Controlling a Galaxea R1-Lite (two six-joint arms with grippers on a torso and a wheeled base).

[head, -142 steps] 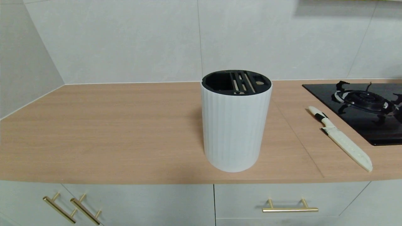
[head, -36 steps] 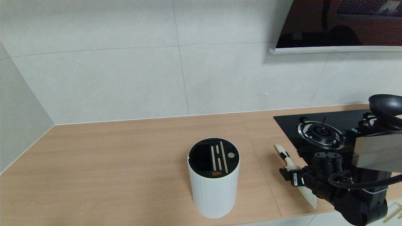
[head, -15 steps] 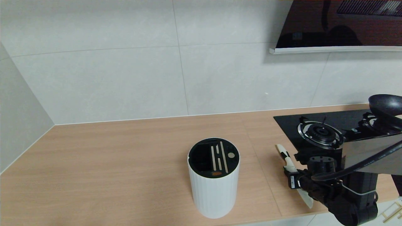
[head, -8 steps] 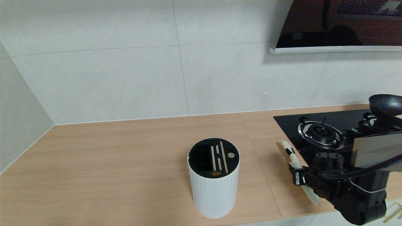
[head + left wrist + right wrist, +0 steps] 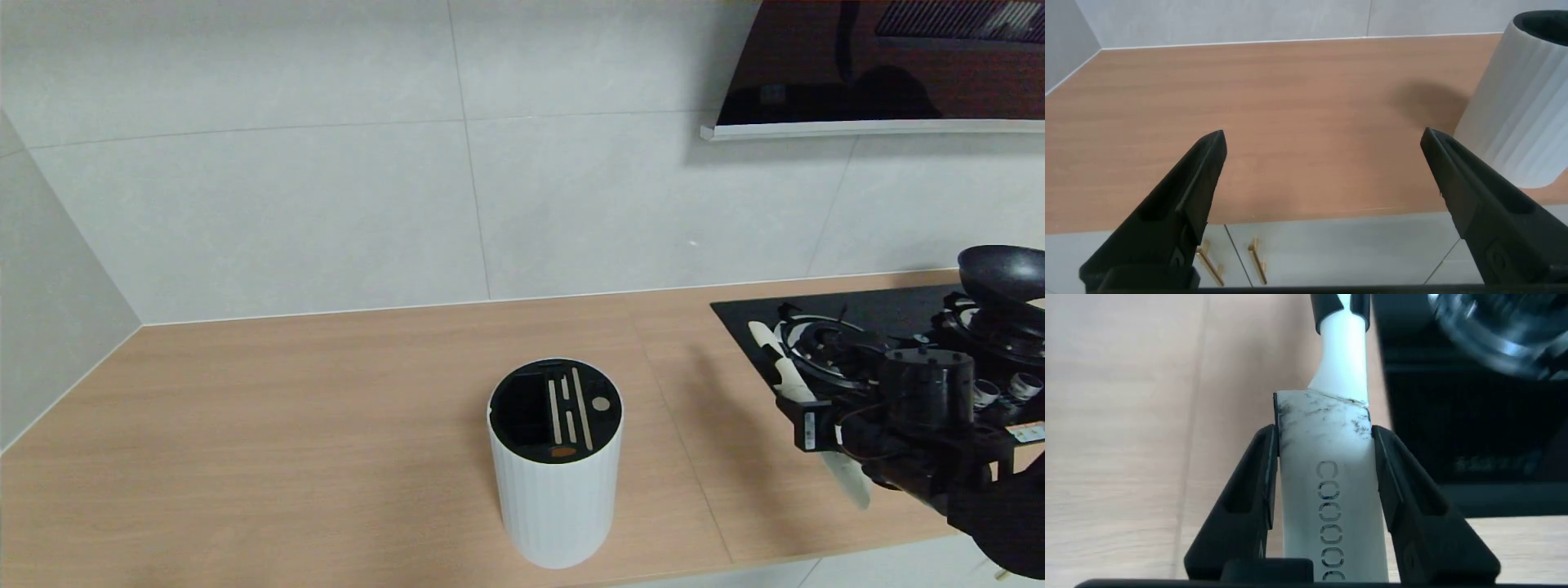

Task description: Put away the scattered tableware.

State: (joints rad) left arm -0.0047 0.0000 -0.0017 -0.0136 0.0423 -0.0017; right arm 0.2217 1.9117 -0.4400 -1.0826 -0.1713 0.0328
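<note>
Knife (image 5: 785, 371): pinched between my right jaws at the root of the blade, close to the handle. The handle runs away from me past the jaws. The tip slants back towards me and below them.
Change: a second ago the knife lay flat on the countertop (image 5: 326, 408) with my right gripper (image 5: 810, 418) set down on it. Half a second ago it was barely off the wood. Now it hangs clear, with its shadow on the wood beneath and its handle end over the edge of the hob (image 5: 739, 314).
Right gripper, wrist view (image 5: 1327, 465): jaws closed against both long sides of the blade (image 5: 1327, 498), which sits square between them.
Finding: I judge the pick-up done and the carry just beginning.
Holder (image 5: 555, 482): upright and untouched, well to the left of my right jaws. The slots (image 5: 569, 402) in its black top are free.
Left gripper (image 5: 1323, 163): jaws spread wide with nothing between them, low by the countertop's front edge. The holder (image 5: 1523, 98) is near, off to one side.
Outstanding: carry the knife left and turn it tip-down over a slot.
Risk: the tip currently trails, so I expect a sizeable wrist turn.
Beyond: a black pan (image 5: 1000, 273) sits on the hob, past my right jaws.
</note>
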